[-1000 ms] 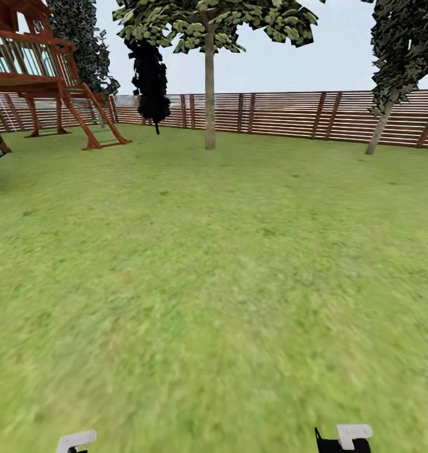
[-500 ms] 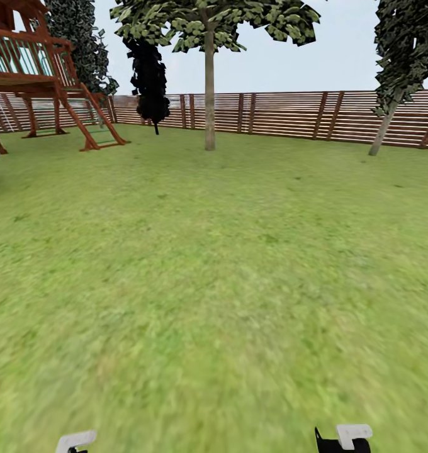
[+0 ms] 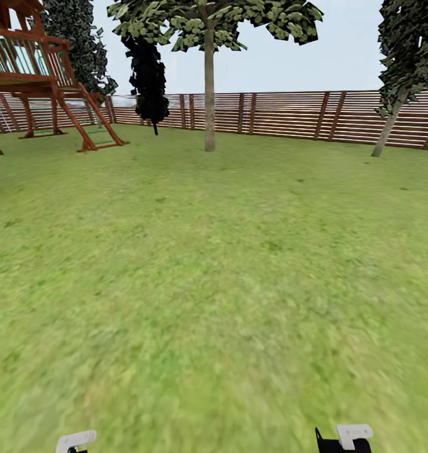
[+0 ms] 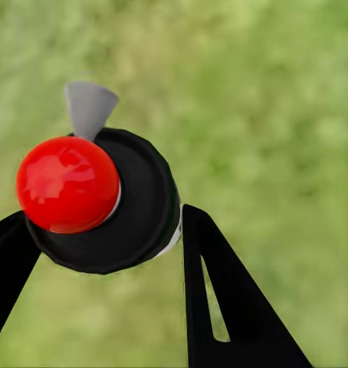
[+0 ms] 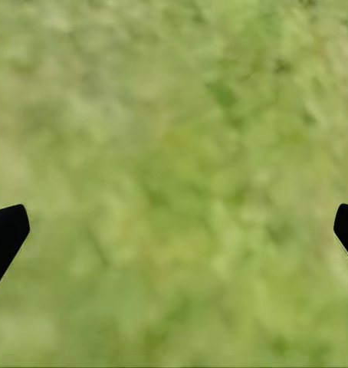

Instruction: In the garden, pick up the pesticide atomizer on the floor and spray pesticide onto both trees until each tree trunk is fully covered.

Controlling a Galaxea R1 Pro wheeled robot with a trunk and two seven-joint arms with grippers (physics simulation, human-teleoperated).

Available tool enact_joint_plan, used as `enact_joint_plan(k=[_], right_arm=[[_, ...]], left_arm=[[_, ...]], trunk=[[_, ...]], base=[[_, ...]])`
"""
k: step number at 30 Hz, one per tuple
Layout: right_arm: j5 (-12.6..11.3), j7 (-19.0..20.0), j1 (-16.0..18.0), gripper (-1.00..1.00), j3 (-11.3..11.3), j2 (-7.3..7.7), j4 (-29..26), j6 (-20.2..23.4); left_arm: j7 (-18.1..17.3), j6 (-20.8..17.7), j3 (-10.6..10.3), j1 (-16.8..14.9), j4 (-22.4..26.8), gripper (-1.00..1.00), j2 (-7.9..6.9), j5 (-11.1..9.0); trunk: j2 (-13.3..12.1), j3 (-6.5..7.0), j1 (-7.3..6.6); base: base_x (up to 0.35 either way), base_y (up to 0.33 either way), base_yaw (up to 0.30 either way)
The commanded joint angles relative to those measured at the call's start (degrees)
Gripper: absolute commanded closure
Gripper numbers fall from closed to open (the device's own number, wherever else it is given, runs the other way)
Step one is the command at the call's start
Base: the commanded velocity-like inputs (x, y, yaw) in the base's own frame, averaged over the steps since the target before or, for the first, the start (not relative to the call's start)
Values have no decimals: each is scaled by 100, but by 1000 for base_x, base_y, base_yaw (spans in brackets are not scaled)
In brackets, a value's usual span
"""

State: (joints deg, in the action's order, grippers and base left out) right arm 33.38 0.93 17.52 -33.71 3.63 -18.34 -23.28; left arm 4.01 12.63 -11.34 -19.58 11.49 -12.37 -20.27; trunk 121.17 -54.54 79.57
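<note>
Left end effector (image 4: 105,230) holds our pesticide atomizer (image 4: 97,201) | right end effector (image 5: 174,230) wide over grass (image 5: 174,153) | we face a tree trunk (image 3: 209,94)

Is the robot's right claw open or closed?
Open. In the right wrist view the right gripper has its two black fingertips far apart at the picture's edges, with just grass between them.

Blotchy green grass floor (image 3: 226,283) runs from the near edge to a brown slatted fence (image 3: 283,113) at the far side. From it rise a grey-tan tree trunk (image 3: 209,94) far centre, a leaning trunk (image 3: 388,129) far right, and a wooden play tower (image 3: 38,82) far left.
</note>
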Motion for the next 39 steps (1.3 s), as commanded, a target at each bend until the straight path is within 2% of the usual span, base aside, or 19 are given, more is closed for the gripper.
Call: enact_joint_plan(k=[1, 9, 39], right_arm=[[55, 7, 6, -100, -48, -2, 6, -28], [64, 3, 6, -100, -48, 75, 6, -28], [64, 3, 6, -100, -40, 51, 6, -28]], left_arm=[[82, 12, -61, -2, 2, 100, -3, -20], [82, 12, -61, -2, 2, 100, -3, -20], [82, 12, -61, -2, 2, 100, -4, -20]], trunk=[[2, -5, 3], [2, -5, 3], [2, -5, 3]], base=[[335, 0, 0], [335, 0, 0], [335, 0, 0]])
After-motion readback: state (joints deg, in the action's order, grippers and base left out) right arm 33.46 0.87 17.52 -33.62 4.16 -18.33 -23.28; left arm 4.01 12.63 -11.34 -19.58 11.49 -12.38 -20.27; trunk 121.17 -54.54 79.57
